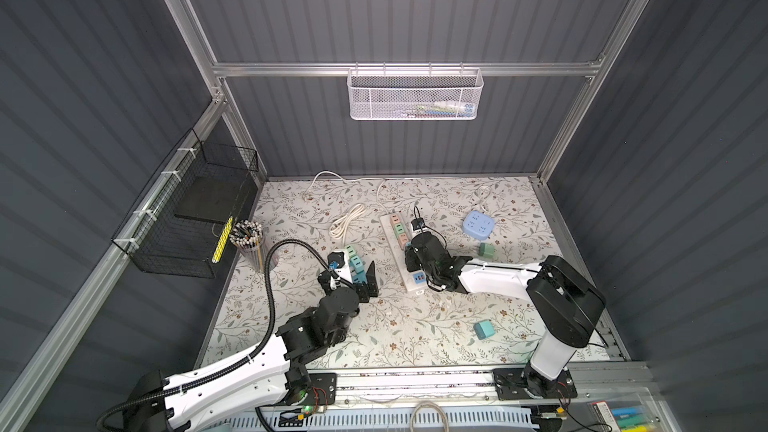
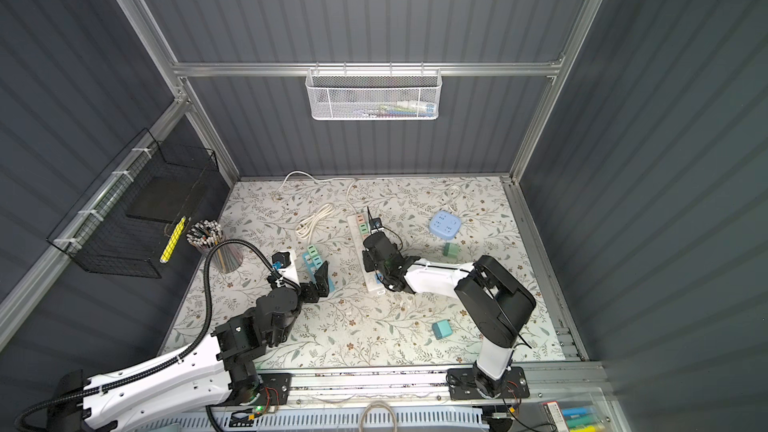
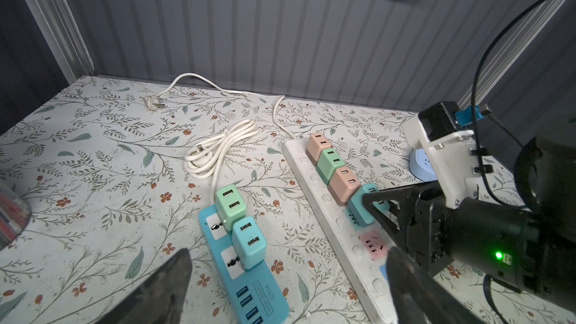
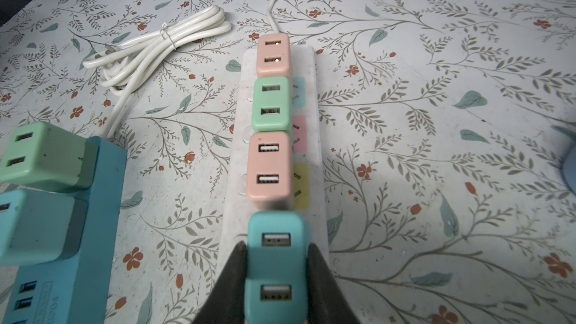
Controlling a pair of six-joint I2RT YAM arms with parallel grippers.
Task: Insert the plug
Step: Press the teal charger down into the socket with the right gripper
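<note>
Floral table (image 4: 436, 120): right fingers (image 4: 230, 278) clamp teal plug (image 4: 276, 263), covering its sides.

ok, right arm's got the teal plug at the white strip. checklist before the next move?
1. Grip: right gripper shut on the teal plug, a finger on each side. ok.
2. Line-up: the plug sits in row with the three plugs already on the white power strip. ok.
3. Seating: the prongs are hidden under the plug body. cannot tell.
4. Gap to the nearest pink plug: the two look abutting in the right wrist view. cannot tell.
5. Left gripper: open over the blue power strip, apart from the white one. ok.
</note>
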